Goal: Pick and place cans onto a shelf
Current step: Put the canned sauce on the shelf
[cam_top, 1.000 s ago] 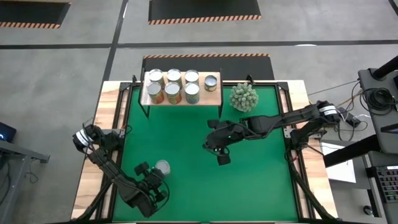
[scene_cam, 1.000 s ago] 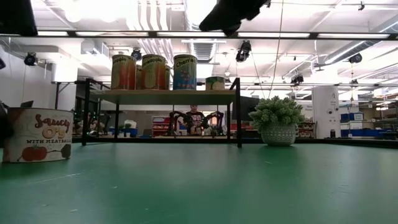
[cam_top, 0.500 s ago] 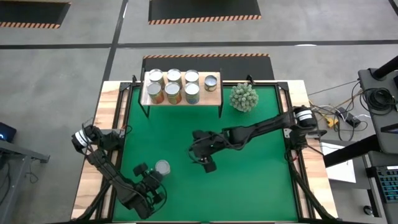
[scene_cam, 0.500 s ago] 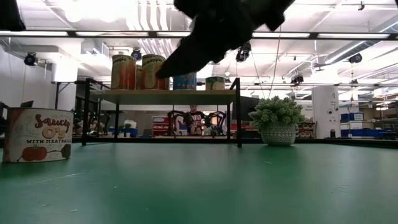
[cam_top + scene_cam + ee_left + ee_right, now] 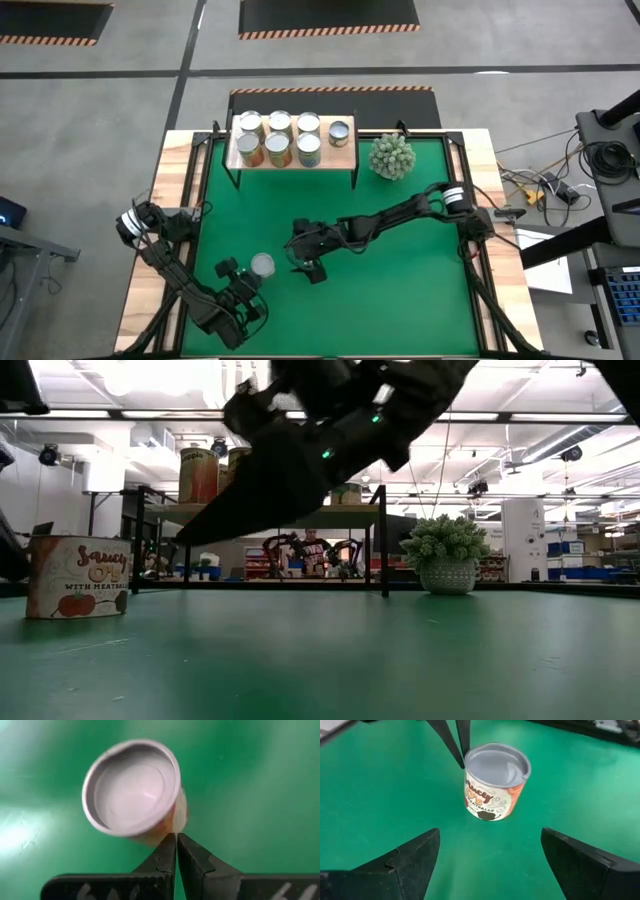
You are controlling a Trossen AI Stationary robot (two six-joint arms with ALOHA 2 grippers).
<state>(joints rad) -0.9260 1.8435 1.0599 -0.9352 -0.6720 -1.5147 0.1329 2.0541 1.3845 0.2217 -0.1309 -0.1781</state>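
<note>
The green-matted table (image 5: 420, 300) is seen from above with the shelf (image 5: 345, 158) standing at its far edge, left of centre, and seven cans (image 5: 278, 137) are already set upright on the board. The right arm has been swung from mid-table toward the near-left corner over the last second, and the right gripper (image 5: 308, 264) is now placed just beside the one loose can (image 5: 262, 265), not touching it. Its fingers (image 5: 405, 862), which were shut a second ago, are now spread wide and nothing is held between them; in the right wrist view the can is framed between the two fingers, a little beyond their tips. This is judged to be the approach for the last pick, so the task appears nearly finished. The left gripper (image 5: 176, 851) is kept on the other side of the can, its fingers pressed together on nothing, their tips just at the can's side. The can is stood upright on the mat toward the near-left corner, its long axis vertical, its silver top facing up and its orange label turned toward the near edge.
</note>
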